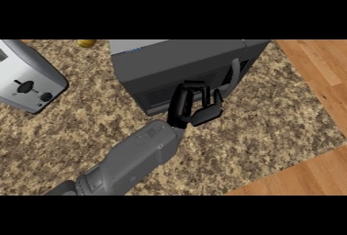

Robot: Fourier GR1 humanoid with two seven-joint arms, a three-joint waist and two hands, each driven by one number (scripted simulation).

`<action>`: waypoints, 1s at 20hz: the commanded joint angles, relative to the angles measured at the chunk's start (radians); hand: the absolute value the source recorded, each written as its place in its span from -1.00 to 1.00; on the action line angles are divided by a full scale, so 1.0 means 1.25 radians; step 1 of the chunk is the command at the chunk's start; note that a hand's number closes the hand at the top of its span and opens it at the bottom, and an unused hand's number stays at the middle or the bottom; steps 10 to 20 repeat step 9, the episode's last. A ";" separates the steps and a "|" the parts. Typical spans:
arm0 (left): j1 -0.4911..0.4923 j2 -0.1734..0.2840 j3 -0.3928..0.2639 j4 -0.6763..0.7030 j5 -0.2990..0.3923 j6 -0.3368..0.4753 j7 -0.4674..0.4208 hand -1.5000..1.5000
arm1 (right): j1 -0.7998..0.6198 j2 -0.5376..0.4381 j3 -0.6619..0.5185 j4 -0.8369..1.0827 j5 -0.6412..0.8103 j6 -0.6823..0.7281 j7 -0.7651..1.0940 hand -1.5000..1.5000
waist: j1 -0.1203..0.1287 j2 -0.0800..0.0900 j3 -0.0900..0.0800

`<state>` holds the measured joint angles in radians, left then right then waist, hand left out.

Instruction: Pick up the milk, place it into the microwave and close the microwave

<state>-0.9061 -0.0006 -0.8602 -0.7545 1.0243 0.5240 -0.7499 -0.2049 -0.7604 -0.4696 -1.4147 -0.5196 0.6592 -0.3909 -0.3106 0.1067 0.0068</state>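
The dark grey microwave stands at the back middle of the counter. Its door looks shut, with a vertical handle at the right end of its front. My left hand is up against the door's lower front, just left of the handle, fingers bent and curling over to the right, holding nothing. Its forearm comes in from the lower left. The milk is not visible anywhere. My right hand does not show.
A silver toaster sits at the left edge. A small yellow object peeks out at the back, left of the microwave. The speckled counter top ends at the right, where wooden flooring shows.
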 commanded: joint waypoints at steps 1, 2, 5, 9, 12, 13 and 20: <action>-0.067 0.000 0.031 0.055 0.022 -0.008 0.019 1.00 | -0.016 -0.011 0.004 0.021 -0.013 0.031 -0.007 -1.00 | -0.003 0.007 -0.002; -0.077 0.000 0.030 0.053 0.021 -0.007 0.018 1.00 | -0.023 -0.014 0.003 0.029 -0.010 0.024 -0.003 -1.00 | 0.001 0.012 -0.002; -0.069 0.000 0.023 0.058 0.032 -0.008 0.013 1.00 | -0.032 -0.023 -0.003 0.046 -0.026 0.034 -0.001 -1.00 | -0.003 0.011 -0.001; -0.076 0.000 0.019 0.068 0.042 -0.018 0.012 1.00 | -0.044 -0.039 -0.012 0.066 -0.032 0.036 0.005 -1.00 | 0.004 0.009 -0.002; -0.076 0.000 0.019 0.068 0.042 -0.018 0.012 1.00 | -0.044 -0.039 -0.012 0.066 -0.032 0.036 0.005 -1.00 | 0.004 0.009 -0.002; -0.076 0.000 0.019 0.068 0.042 -0.018 0.012 1.00 | -0.044 -0.039 -0.012 0.066 -0.032 0.036 0.005 -1.00 | 0.004 0.009 -0.002; -0.076 0.000 0.019 0.068 0.042 -0.018 0.012 1.00 | -0.044 -0.039 -0.012 0.066 -0.032 0.036 0.005 -1.00 | 0.004 0.009 -0.002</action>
